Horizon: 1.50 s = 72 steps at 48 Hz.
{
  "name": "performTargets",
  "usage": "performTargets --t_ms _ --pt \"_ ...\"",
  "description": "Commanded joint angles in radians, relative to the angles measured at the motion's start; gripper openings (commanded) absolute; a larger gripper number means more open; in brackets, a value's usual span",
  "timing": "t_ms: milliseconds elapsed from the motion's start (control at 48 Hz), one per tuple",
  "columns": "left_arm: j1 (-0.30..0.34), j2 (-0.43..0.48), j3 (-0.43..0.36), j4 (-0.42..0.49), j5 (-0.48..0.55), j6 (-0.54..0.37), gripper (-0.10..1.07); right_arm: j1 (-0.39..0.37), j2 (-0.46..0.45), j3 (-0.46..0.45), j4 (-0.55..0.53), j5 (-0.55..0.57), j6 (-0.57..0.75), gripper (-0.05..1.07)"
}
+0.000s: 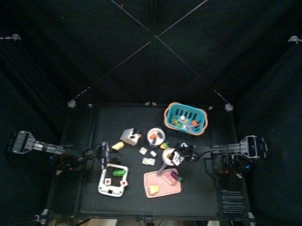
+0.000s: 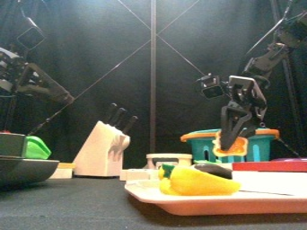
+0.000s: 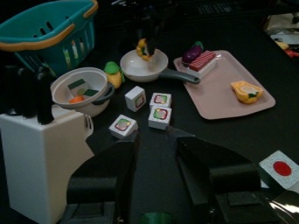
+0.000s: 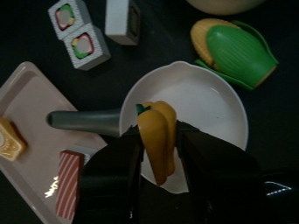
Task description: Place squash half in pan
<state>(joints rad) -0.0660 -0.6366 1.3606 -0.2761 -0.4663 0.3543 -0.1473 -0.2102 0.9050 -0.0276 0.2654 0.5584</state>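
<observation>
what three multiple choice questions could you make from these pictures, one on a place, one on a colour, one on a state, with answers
1. Where is the squash half?
A. On the pink tray
B. Held over the pan
C. Inside the basket

2. What colour is the basket?
A. Teal with an orange rim
B. Red
C. White

3. How does the right gripper stand?
A. Wide open and empty
B. Shut on the squash half
C. Out of view

Answers:
1. B: the right wrist view shows the orange piece between the jaws, above the white inside of the pan.
2. A: the left wrist view shows teal walls with an orange band along the top.
3. B: both jaws press against the squash half in the right wrist view.
</observation>
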Motion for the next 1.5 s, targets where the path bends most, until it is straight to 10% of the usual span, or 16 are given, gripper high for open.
performTargets --t_ms 0,1479 --pt "-0.002 0.000 -0.011 0.000 -0.005 0.000 0.74 -0.021 -0.005 0.002 0.002 -0.003 -0.002 0.63" --pt "-0.002 0.002 -0.006 0.000 -0.003 0.000 0.74 -0.035 0.017 -0.084 -0.086 0.137 -0.002 0.85"
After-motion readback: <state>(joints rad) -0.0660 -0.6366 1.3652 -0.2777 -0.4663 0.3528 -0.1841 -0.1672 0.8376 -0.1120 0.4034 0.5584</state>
